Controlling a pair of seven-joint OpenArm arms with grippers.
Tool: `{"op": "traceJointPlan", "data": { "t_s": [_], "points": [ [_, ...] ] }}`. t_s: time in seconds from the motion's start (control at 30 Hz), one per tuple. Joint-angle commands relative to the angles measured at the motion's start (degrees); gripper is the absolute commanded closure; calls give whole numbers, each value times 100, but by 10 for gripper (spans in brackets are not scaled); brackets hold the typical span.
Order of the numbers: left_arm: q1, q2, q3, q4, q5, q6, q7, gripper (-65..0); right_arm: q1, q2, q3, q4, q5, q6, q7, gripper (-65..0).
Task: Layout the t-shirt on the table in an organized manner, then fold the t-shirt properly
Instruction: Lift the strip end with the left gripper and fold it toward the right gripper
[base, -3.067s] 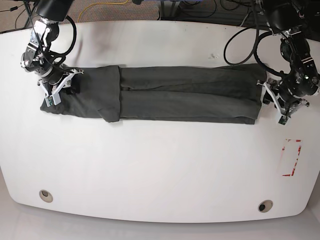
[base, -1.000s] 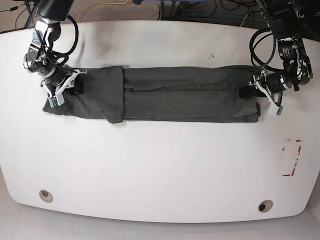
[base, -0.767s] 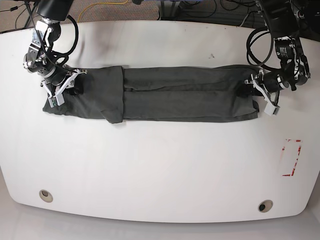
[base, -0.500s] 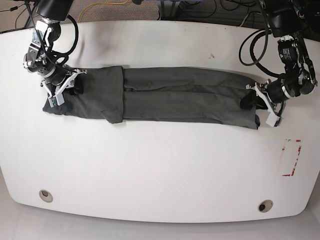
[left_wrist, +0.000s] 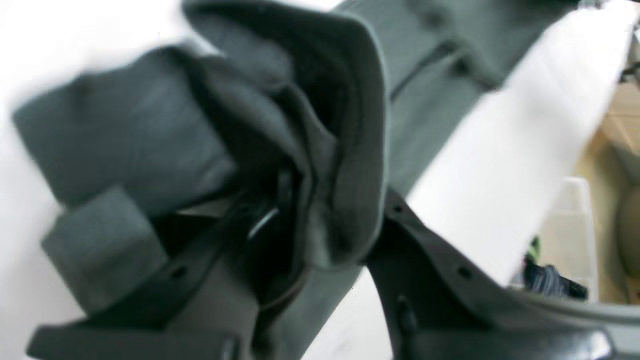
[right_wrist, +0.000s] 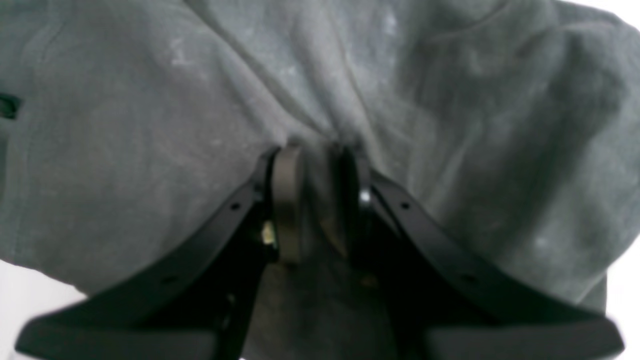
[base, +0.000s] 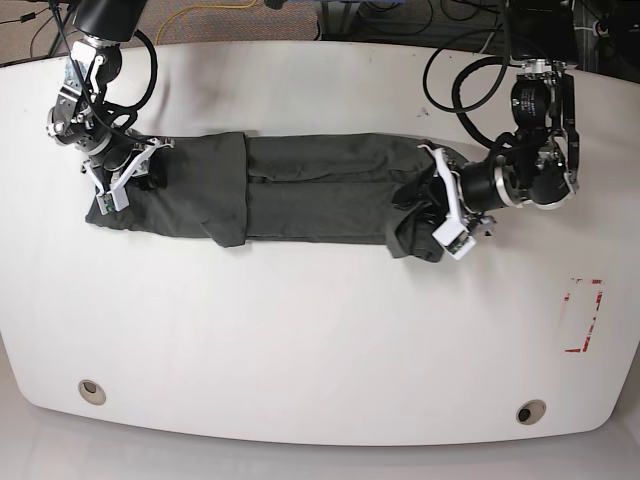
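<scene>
Your left gripper (base: 437, 213), right of center in the base view, is clamped on the bunched end of the t-shirt (base: 310, 190), which lies as a long dark band across the upper half of the table (base: 300, 340). Your right gripper (base: 128, 175), at upper left, has its fingers (right_wrist: 287, 200) pinched together on the shirt's other end. You've got no readable writing anywhere; the red-and-white sticker (base: 583, 315) at right is too small to read.

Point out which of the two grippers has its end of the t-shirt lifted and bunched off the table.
The left gripper: its end of the t-shirt is bunched up, while the right gripper pins its end flat.
</scene>
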Motion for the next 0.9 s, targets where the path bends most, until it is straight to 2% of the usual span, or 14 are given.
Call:
{"op": "traceJointPlan", "data": {
  "t_s": [0.0,0.27,0.5,0.87],
  "points": [
    [-149,184,49,107,65,-8,-132,-79,6,55,7,13,-99,-5,-200,-130],
    [-237,641,427,11,619,-8,-140,-81,-3,55,7,13,-99,-5,-200,-130],
    [-245,1028,585,-315,865,-8,-149,-81,-3,55,7,13,-99,-5,-200,-130],
    [-474,1327,761,-429,1173,-8,-167,-81,-3,46,7,13,-90,-5,-200,-130]
  ]
}}
